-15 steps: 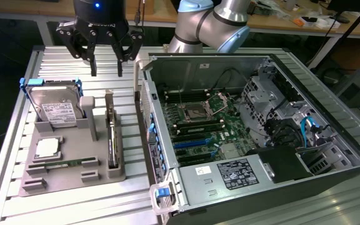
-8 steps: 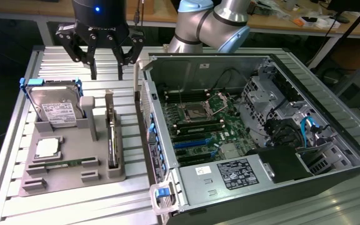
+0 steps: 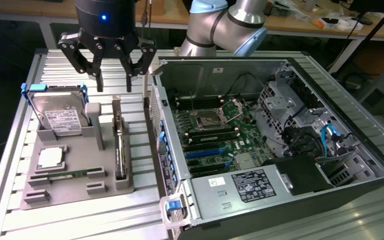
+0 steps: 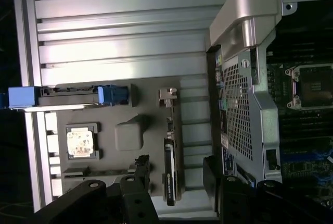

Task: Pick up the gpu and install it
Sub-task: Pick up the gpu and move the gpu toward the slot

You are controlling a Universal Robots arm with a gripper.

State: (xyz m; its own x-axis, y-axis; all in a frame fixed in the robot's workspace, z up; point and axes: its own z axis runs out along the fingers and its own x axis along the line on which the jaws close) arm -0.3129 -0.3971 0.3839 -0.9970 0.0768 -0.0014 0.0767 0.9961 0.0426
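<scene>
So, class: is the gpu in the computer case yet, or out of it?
Out. The gpu stands on edge in the gray tray, beside the open computer case.

We list: gray holder tray (image 4: 151, 110) carrying the gpu (image 4: 170, 182) on edge, a blue-framed hard drive (image 4: 73, 96) and a processor chip (image 4: 80, 143); open computer case (image 4: 244, 94) beside the tray; gripper (image 4: 175, 160), jaws spread, well above the gpu without touching.
</scene>
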